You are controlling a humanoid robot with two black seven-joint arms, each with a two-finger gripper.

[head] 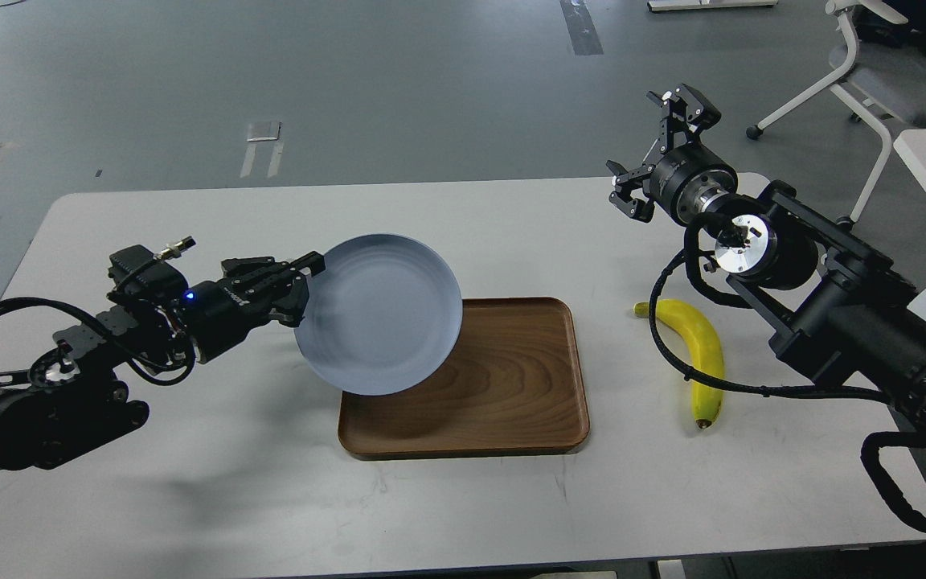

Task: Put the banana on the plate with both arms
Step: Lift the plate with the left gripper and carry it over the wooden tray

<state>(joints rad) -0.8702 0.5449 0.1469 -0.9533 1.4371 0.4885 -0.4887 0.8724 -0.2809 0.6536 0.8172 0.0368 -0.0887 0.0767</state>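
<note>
I am operating in a lab or office workspace: white bench (190,498) on bare grey floor (350,80), taped floor markings (262,133), wheeled office chair (873,72) at rear right.

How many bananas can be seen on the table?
1. The banana lies on the table, right of the wooden tray, below the right arm. None appears hidden.

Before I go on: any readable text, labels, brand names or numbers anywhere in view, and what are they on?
Left gripper, shut on the plate: small pale marking on its body, too blurred to read.
Banana, tray, table, right gripper: no text visible.
</note>
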